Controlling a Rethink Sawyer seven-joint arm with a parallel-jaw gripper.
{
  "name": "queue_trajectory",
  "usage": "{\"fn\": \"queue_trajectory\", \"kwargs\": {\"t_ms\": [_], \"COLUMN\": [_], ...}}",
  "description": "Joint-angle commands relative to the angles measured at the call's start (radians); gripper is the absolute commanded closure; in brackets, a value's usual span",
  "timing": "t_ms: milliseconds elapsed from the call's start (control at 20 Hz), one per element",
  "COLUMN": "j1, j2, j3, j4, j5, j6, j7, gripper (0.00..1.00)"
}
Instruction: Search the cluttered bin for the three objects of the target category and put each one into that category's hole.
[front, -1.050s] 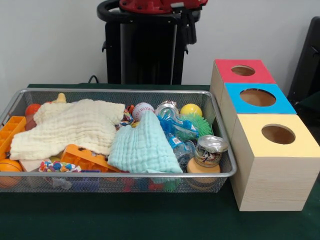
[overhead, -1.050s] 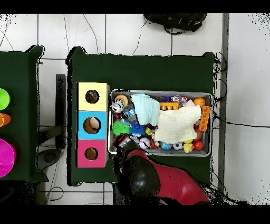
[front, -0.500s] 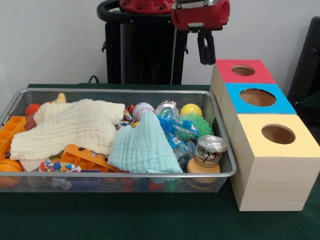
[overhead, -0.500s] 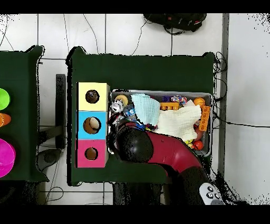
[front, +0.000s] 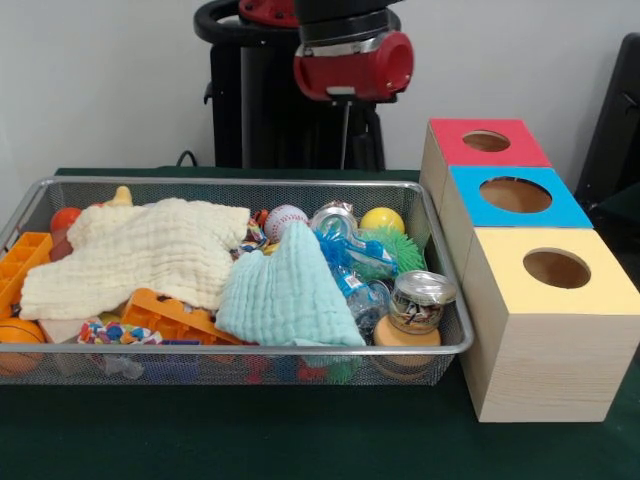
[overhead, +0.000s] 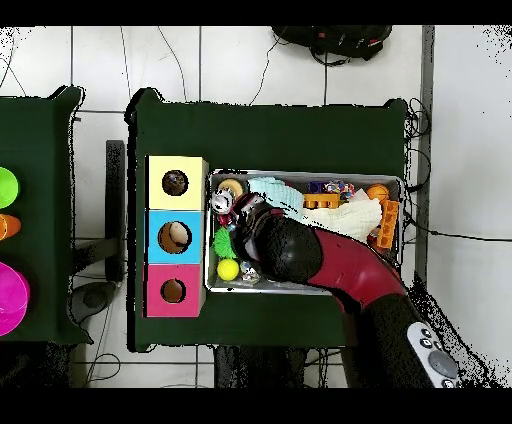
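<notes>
A wire mesh bin (front: 240, 349) holds a jumble: a cream cloth (front: 140, 250), a mint cloth (front: 285, 295), a baseball (front: 285, 220), a yellow ball (front: 382, 219), a green spiky ball (front: 398, 248), a metal can (front: 420, 298) and orange blocks (front: 170, 315). Beside the bin stand three wooden boxes, each with a round hole: red top (front: 455, 140), blue top (front: 470, 185), yellow top (front: 600, 285). My arm's red wrist (front: 345, 60) hangs high above the bin's far side. From overhead the arm (overhead: 300, 255) covers the bin's middle. The gripper itself does not stand out against the black pedestal.
An orange ball (front: 18, 335) and a crinkled blue plastic bottle (front: 355, 265) also lie in the bin. In the overhead view the yellow ball (overhead: 229, 269) and the spiky ball (overhead: 226, 243) lie at the bin's end nearest the boxes.
The arm's end has swung from beside the red-topped box to above the bin's far side. From overhead it now covers the bin's middle and the yellow ball shows again.
</notes>
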Motion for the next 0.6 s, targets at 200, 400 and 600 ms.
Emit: {"fn": "queue_trajectory", "kwargs": {"t_ms": [200,400,600], "j1": [-0.052,0.045,0.034], "j2": [0.023,0.022,-0.015], "j3": [0.020,-0.098,-0.089], "j4": [-0.114,-0.268,-0.315], "j5": [-0.049,-0.196,-0.197], "j6": [0.108,0.242,0.352], "j7": [-0.051,-0.107,-0.101], "gripper": [1.00,1.00,1.00]}}
